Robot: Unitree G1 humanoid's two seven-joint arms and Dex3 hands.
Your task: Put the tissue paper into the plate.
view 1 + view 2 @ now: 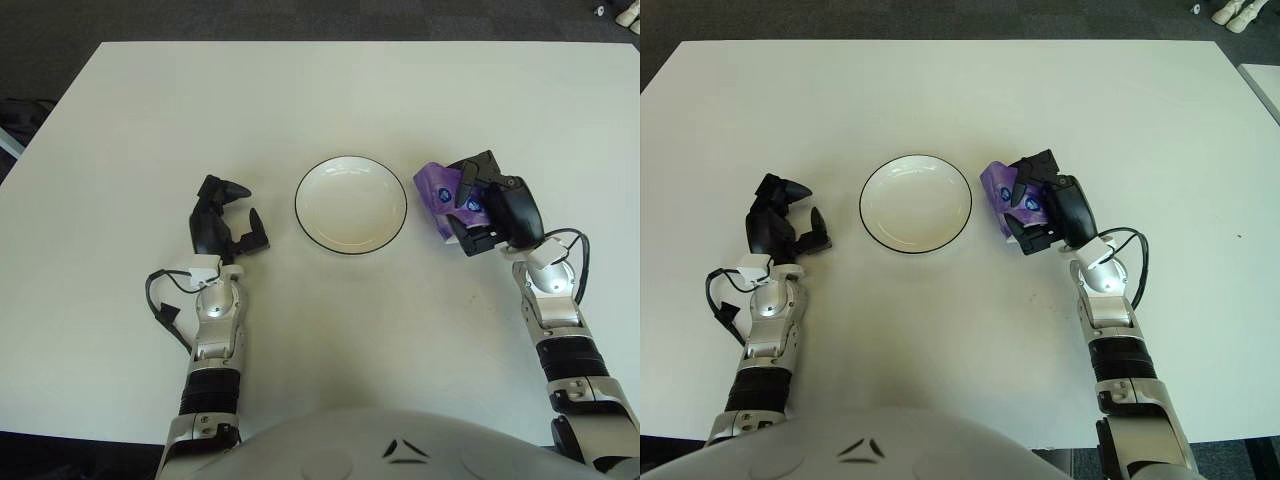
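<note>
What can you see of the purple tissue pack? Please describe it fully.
The tissue pack is a small, soft purple packet with blue and white print, apparently plastic-wrapped. The right hand grips it, dark fingers wrapped over its right side, so only its left part shows. It is tilted, just right of the plate, not yet over it.

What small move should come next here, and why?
Probably carry the right hand a little further to its left, over the plate. It grips the purple tissue pack, which sits just beside the plate's right rim, not over it. The left hand is beside the plate's left.
</note>
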